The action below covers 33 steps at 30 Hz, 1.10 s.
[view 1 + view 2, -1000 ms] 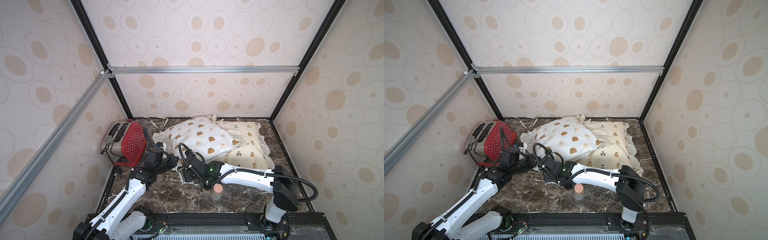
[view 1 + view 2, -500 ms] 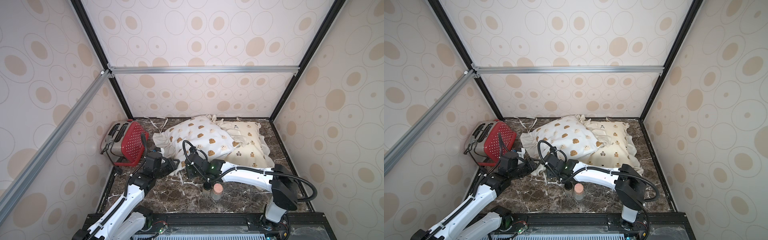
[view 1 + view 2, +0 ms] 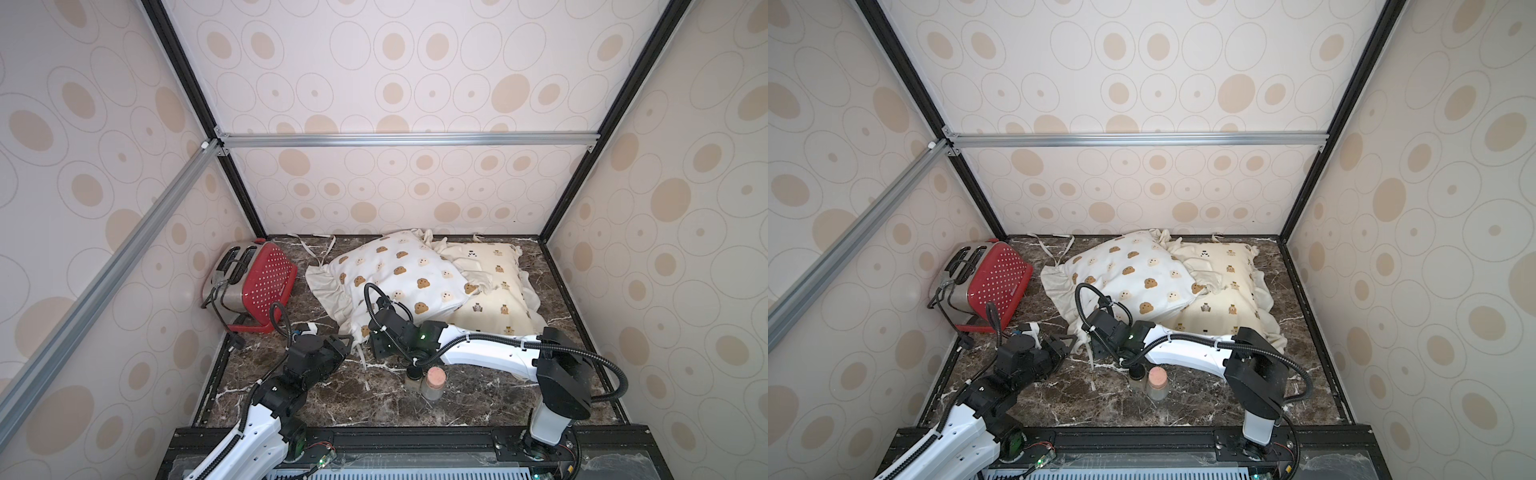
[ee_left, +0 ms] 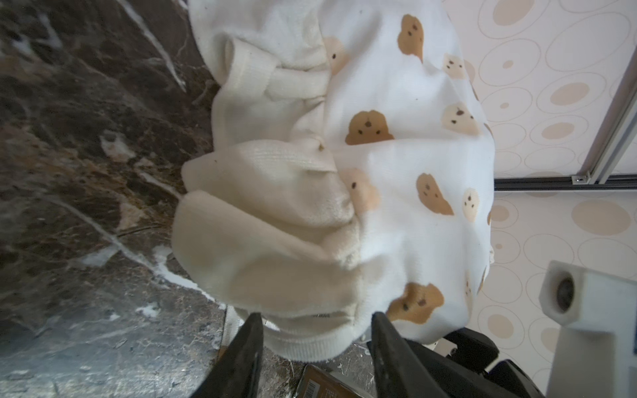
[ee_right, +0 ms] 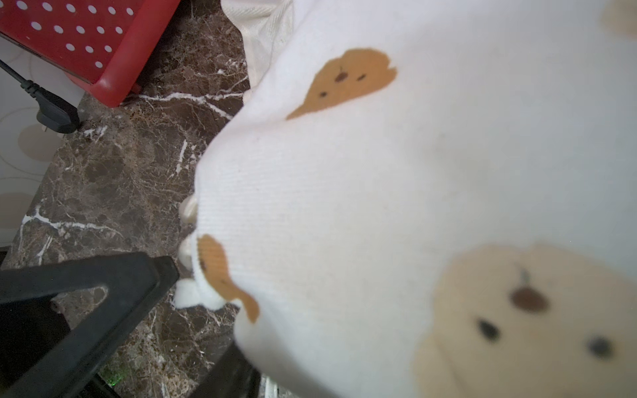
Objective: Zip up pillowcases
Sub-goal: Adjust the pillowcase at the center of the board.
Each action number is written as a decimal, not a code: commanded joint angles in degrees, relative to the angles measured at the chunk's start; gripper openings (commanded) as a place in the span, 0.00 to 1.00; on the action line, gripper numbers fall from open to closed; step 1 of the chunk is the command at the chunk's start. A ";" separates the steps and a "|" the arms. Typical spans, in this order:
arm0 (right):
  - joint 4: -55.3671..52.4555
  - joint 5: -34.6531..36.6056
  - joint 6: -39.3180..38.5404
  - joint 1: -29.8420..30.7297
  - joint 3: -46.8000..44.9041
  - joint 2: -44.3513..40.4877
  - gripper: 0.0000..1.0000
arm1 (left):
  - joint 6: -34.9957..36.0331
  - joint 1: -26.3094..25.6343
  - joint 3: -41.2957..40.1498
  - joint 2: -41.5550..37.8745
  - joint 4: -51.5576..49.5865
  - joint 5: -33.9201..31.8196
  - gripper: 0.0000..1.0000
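Two stuffed, ruffle-edged pillows lie at the back of the marble desk, seen from the front of the cell. The white pillow, printed with brown and cream bear faces, sits near the middle. It is plump, with a plain cream ruffle and loose ties trailing off its edge. It overlaps the cream-yellow pillow, which lies flatter toward the right wall and carries small bears and pandas. A red dotted toaster stands by the left wall, and a small jar stands near the front.

The left tool is at the near corner of the white pillow. In its wrist view the fingers stand apart, with the ruffle hem hanging between the tips. The right tool is just beside it at the same corner. Its fingers also stand apart, with bare desk showing between one finger and the cloth.

A second ago the left tool was pressed together and sat higher up the ruffle, closer to the toaster. It has since parted and drawn back toward the front. The right tool and both pillows have barely shifted.
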 commanded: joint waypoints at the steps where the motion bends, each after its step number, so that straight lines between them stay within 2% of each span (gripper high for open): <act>1: 0.25 1.18 0.21 0.15 -0.77 0.24 0.52 | -5.60 -0.59 -0.97 1.35 6.24 -2.57 0.51; 4: 0.27 1.32 0.08 0.17 -0.46 0.41 0.52 | -7.44 -0.63 -2.25 2.88 12.41 -3.64 0.53; 9: 0.14 2.17 -1.17 0.15 0.28 0.63 0.52 | -8.48 -1.03 -1.50 6.86 15.40 -4.53 0.55; 13: 0.22 2.78 -1.38 0.08 0.42 0.58 0.52 | -9.82 -1.74 -1.61 10.85 21.27 -5.03 0.51; 16: 0.43 2.92 -1.38 0.06 0.43 0.60 0.52 | -9.16 -2.61 0.02 13.53 22.05 -4.91 0.50; 21: 0.55 2.68 -1.14 -0.08 0.42 0.90 0.52 | -9.21 -4.18 1.34 18.16 24.73 -5.78 0.38; 29: -1.30 2.86 -1.00 -0.08 -0.58 -0.45 0.52 | -7.28 -4.20 2.97 19.57 22.07 -6.92 0.07; 33: -1.04 -0.03 0.65 -0.01 -2.98 -3.31 0.53 | -5.70 -4.20 3.57 17.69 19.00 -7.34 0.03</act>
